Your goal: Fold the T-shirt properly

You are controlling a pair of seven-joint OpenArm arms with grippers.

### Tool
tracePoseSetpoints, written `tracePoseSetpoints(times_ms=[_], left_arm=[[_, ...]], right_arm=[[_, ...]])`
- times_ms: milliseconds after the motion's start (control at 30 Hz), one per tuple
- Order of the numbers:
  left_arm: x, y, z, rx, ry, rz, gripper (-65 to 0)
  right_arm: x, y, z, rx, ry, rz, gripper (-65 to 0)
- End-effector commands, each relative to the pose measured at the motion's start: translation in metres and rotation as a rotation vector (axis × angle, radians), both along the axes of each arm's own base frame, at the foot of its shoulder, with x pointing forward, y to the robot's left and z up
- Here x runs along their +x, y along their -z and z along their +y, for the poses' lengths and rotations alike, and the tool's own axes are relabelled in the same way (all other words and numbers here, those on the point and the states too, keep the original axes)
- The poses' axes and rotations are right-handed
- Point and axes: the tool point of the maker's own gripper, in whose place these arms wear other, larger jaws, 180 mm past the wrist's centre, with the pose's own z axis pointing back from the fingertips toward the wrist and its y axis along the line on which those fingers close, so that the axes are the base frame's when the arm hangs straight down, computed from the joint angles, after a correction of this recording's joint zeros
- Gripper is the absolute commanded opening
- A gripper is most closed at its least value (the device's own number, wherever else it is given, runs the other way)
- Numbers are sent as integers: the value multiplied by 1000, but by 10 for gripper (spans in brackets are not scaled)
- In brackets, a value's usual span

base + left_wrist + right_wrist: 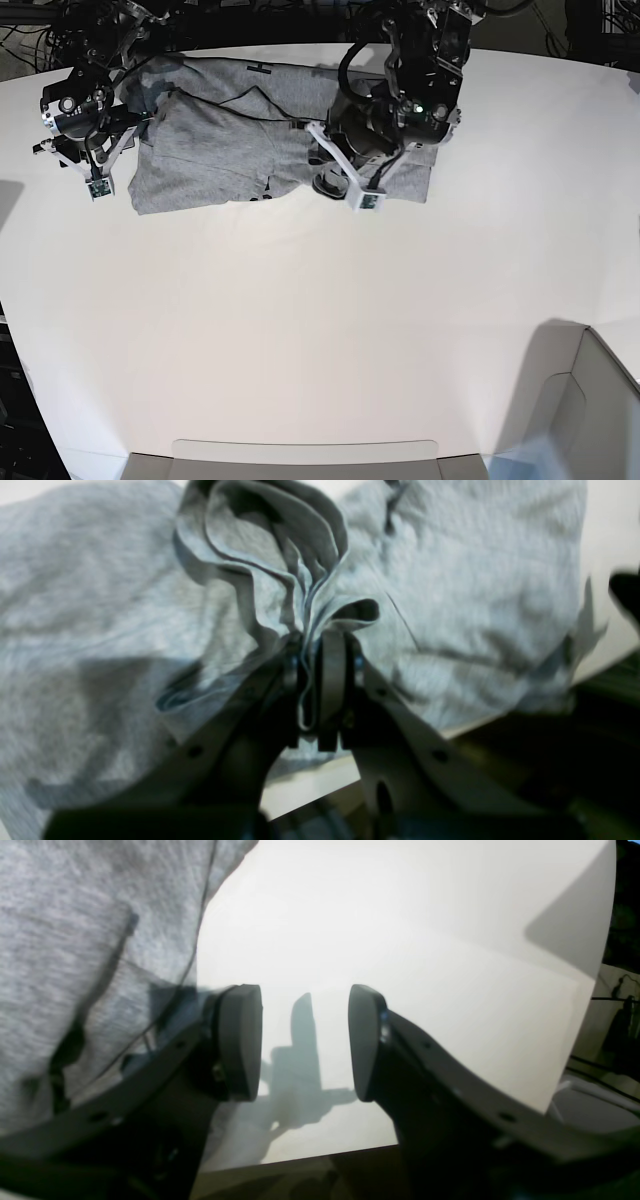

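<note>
Two sets of dark fingers, one per arm, over a white table [320,330].

Left fingers [320,680]: clenched on a bunched fold of the heather-grey short-sleeved cotton T-shirt [230,150]. In the left wrist view several layered hems rise in loops from between the pads and fan upward; the pads stand almost together with cloth pinched between. In the base view this arm sits on the picture's right, high over the right end of the garment, hiding part of it.

Right fingers [305,1040]: released, pads [240,1040] well apart, nothing between them but bare white table and their own shadow. The grey cloth lies just beside the one finger, at the left of the right wrist view; contact with it cannot be told. In the base view this arm sits at the picture's left, at the garment's left edge.

T-shirt, position: far part of the table, spread crosswise between the two arms, rumpled rather than flat. A dark-trimmed seam runs across the upper cloth, and a small dark printed mark shows near the far edge. The near hem lies uneven, with a notch near the middle.

Surroundings: a pale grey rim [300,455] at the table's near edge; dark cabling and equipment [260,20] beyond the far edge.
</note>
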Motion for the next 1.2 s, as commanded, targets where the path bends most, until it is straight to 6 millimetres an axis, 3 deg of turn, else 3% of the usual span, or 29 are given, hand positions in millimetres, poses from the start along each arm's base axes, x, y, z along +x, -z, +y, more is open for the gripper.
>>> tracePoseSetpoints(times_ms=[0,67,200,300,567,667,833,933,1067,1167], left_arm=[[4,-9,-7,-25,13,-28,-650],[2,-9,-9,-23,22,-29,-635],[4,-11,-8,-26,20,-37,-502],[5,-18,-11,-41,21,-53,-454],[13,-40,-25,-154,63,-70,-454],[27,-36,-1,-109,15,-89,-485],[30,-4,44,1,-47,-22,-550],[27,11,56,40,-51,18,-557],[18,21,51,47,-26,55,-557],[-3,26,29,44,67,80,-557]], right_arm=[[7,-9,-1,-14,-18,-30,-370],[7,-9,-1,-14,-18,-30,-370],[7,-9,-1,-14,-18,-30,-370],[7,-8,-1,-13,-19,-29,-370],[5,-2,-2,-7,-18,-7,-370],[4,2,-2,-1,-18,2,-370],[4,2,0,2,-17,0,-370],[4,2,-1,0,-16,2,-370],[8,0,0,4,-17,-11,-370],[9,-1,0,5,-17,-12,-370]])
